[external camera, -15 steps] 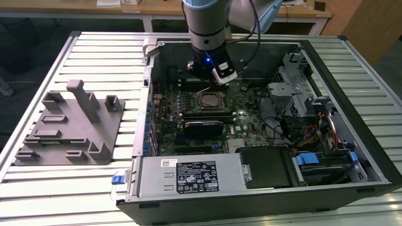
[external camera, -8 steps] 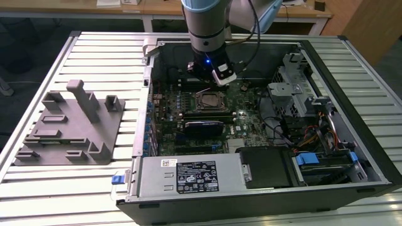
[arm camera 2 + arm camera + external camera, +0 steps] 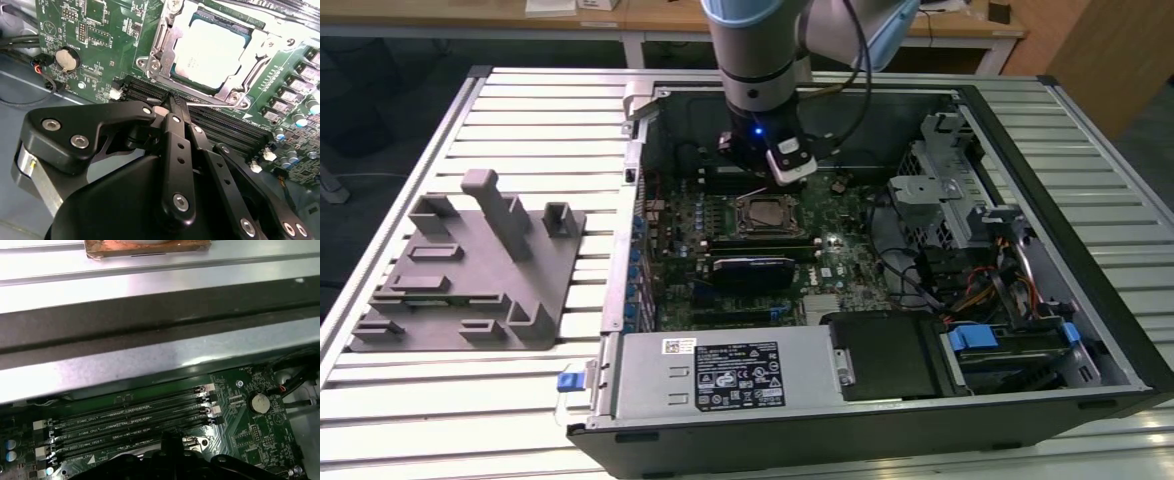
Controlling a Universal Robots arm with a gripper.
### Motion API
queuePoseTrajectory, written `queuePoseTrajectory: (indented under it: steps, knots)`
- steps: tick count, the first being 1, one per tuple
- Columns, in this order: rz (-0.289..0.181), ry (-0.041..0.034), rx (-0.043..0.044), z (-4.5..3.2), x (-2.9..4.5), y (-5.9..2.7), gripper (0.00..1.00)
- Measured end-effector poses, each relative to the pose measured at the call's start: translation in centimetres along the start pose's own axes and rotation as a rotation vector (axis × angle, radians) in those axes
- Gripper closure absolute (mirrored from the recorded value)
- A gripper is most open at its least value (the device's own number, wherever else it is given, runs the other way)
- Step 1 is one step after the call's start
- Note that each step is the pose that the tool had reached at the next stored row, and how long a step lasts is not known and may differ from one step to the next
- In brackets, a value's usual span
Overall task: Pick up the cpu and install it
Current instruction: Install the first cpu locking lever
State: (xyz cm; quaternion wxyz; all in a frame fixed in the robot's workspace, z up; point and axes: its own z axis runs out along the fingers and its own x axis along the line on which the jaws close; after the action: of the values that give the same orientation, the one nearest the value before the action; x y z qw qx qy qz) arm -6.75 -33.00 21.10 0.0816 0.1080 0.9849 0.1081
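Ribbed metal bench point(image 3: 520, 110), open black computer case point(image 3: 1067, 330). Silvery square cpu point(image 3: 210, 47) seated in steel-framed socket, just beyond black gripper point(image 3: 172, 102); fingers pinched together, empty, over memory slots point(image 3: 130, 417).

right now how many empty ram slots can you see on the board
4, side by side in one bank: first slot, second, third and fourth in the first wrist view, between the case wall and the gripper. Others may be hidden.
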Motion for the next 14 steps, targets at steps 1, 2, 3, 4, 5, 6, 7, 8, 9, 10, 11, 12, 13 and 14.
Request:
queuePoseTrajectory:
  steps: [1, 2, 3, 4, 5, 6, 7, 8, 9, 10, 11, 12, 13, 14]
  knots:
    - [0.005, -0.0012, 0.0006, 0.04, 0.06, 0.03, 0.89]
    - [0.009, -0.0022, 0.0013, 0.07, 0.12, 0.07, 0.89]
    - [0.014, -0.0034, 0.0019, 0.11, 0.18, 0.11, 0.89]
    - [0.018, -0.0044, 0.0025, 0.14, 0.24, 0.14, 0.89]
    - [0.022, -0.0054, 0.0032, 0.18, 0.28, 0.18, 0.89]
    - [0.027, -0.0065, 0.0038, 0.22, 0.32, 0.22, 0.89]
    - [0.031, -0.0078, 0.0046, 0.29, 0.35, 0.24, 0.89]
    - [0.036, -0.0090, 0.0059, 0.34, 0.36, 0.27, 0.89]
    - [0.041, -0.0104, 0.0073, 0.40, 0.38, 0.30, 0.89]
    - [0.046, -0.0117, 0.0085, 0.45, 0.40, 0.33, 0.89]
    - [0.050, -0.0130, 0.0095, 0.51, 0.41, 0.36, 0.89]
    - [0.056, -0.0143, 0.0104, 0.56, 0.43, 0.39, 0.89]
    - [0.061, -0.0156, 0.0113, 0.61, 0.45, 0.42, 0.89]
    - [0.066, -0.0170, 0.0121, 0.66, 0.48, 0.46, 0.89]
